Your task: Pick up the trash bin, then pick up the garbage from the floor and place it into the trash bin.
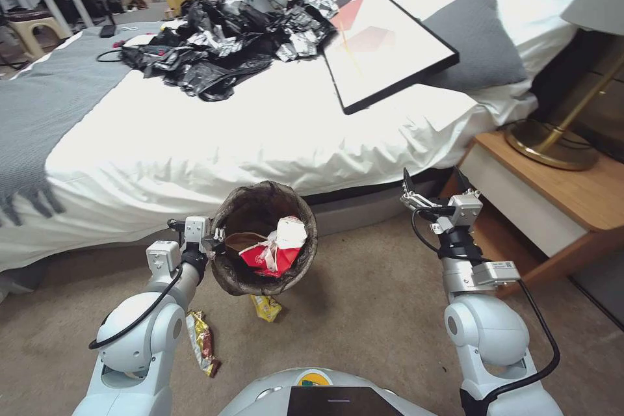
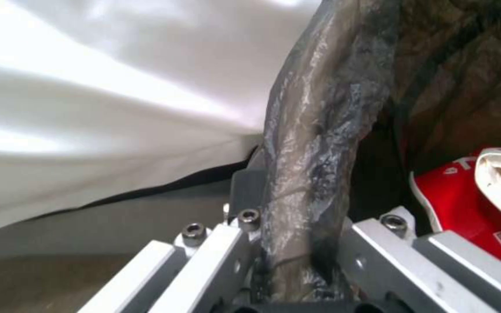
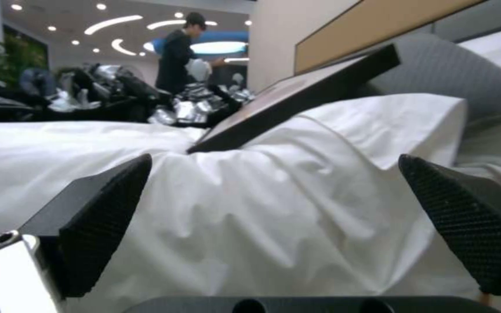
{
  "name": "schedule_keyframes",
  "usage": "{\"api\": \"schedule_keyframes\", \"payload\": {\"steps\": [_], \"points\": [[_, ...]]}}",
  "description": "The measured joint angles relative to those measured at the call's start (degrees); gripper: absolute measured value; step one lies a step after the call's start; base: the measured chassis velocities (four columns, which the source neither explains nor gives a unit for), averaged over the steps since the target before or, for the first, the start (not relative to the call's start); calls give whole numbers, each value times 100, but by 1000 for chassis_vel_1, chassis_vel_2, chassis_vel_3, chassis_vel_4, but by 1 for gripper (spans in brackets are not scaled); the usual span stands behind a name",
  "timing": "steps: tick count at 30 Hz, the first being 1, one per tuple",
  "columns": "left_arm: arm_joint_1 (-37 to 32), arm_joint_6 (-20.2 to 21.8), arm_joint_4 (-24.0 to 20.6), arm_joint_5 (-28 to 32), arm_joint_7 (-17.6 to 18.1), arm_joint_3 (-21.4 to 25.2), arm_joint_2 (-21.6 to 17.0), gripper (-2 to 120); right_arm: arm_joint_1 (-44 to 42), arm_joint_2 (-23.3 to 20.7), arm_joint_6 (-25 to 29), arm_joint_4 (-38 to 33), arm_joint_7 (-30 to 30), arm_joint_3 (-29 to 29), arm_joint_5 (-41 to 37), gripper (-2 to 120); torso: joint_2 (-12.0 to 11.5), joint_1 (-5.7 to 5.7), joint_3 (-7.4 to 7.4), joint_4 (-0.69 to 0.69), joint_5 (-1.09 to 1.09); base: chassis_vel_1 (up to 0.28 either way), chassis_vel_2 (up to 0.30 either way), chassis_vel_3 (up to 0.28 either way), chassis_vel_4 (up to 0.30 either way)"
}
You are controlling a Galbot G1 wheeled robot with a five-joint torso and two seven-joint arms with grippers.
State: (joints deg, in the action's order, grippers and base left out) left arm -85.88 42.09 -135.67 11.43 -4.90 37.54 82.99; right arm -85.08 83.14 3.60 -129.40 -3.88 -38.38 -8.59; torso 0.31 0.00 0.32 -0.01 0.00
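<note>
Left gripper [image 1: 218,242] is raised above the carpet [image 1: 364,312], in front of the bed [image 1: 214,136]. Its fingers are clamped on the near-left rim of the bin [image 1: 224,276], one either side of the liner-covered edge; the left wrist view shows the rim [image 2: 314,143] pinched between them. The bin hangs clear of the floor, tilted, its mouth facing up and toward the head camera.

Inside the bin: a crushed red-and-white cup [image 1: 276,252] and a brown paper piece [image 1: 239,240] beside it. The left wrist view shows the cup [image 2: 465,204] lying against the inner wall.

On the carpet below: a wrapper [image 1: 201,341] lies just beside the left arm, and a yellow wrapper [image 1: 266,307] lies under the bin's lower edge. Both are outside the bin.

On the bed: a heap of black and silver sheeting [image 1: 221,45], then a framed picture [image 1: 380,36] leaning on a grey pillow [image 1: 478,39].

Right gripper [image 1: 437,183] is held up near the bed corner, beside the nightstand [image 1: 559,188], well apart from the bin. Its fingers [image 3: 97,217] are spread wide and hold nothing; the right wrist view looks between them at the white bedding.
</note>
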Motion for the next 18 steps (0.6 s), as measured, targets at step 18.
{"api": "schedule_keyframes", "payload": {"steps": [18], "points": [[-2, 7, -49, 48, 42, -14, -27, 0, -40, 25, 15, 25, -1, 110, 44, 100, 0, 0, 0, -1, 0, 88, 100, 89, 96]]}}
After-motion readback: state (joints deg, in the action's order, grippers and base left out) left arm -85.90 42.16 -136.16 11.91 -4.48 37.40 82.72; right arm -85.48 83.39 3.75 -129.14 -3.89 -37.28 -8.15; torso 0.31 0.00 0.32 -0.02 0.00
